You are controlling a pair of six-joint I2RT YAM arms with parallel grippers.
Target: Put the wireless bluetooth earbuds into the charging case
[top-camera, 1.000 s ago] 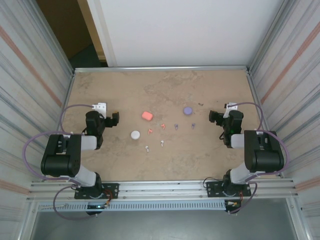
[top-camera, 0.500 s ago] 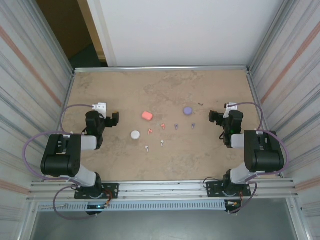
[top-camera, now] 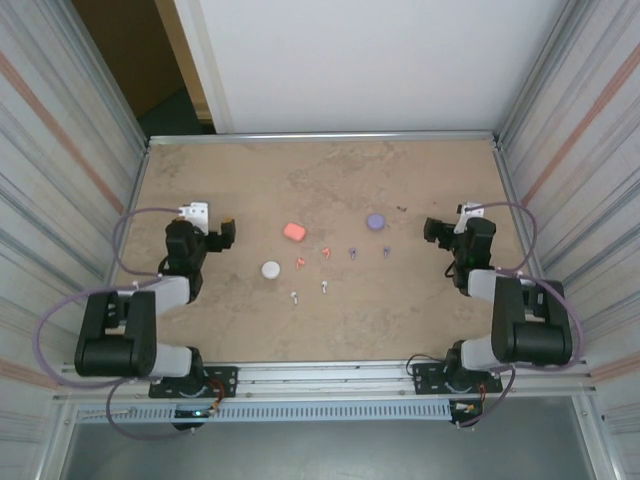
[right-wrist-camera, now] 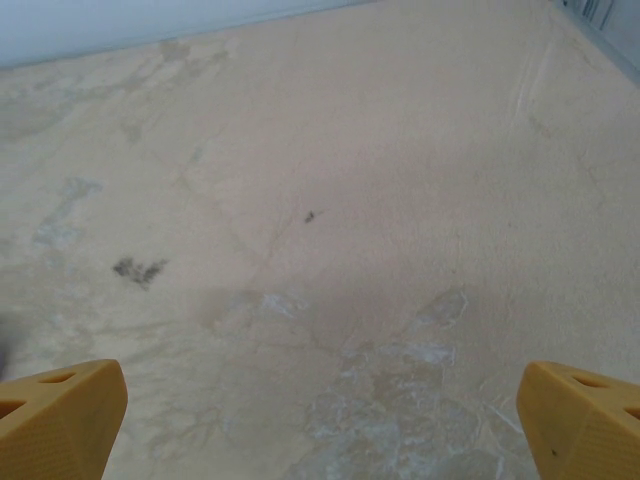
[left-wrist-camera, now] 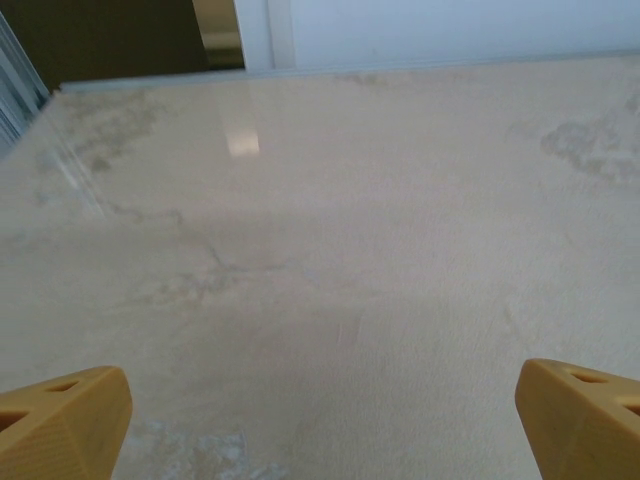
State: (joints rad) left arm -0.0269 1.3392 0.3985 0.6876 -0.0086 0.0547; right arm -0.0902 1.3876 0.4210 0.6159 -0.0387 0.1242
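Corrugated metal walls point(top-camera: 70, 150) enclose a tan, marbled tabletop point(top-camera: 330, 180). On its left side the left gripper point(top-camera: 227, 236) hangs with jaws spread wide and nothing between them; in its wrist view, the orange fingertips point(left-wrist-camera: 60, 420) sit at the lower corners over bare surface. Toward the middle lies a white round case point(top-camera: 271, 269), with the white earbuds point(top-camera: 294, 296) loose just right of it. A pink-red case point(top-camera: 294, 231) sits farther back, with the pink-red earbuds point(top-camera: 301, 262) near it. The purple earbuds point(top-camera: 352, 253) lie in front of a purple case point(top-camera: 375, 221). All the earbuds rest on the table, apart from the cases. The right gripper point(top-camera: 432, 229) is also wide open and empty.
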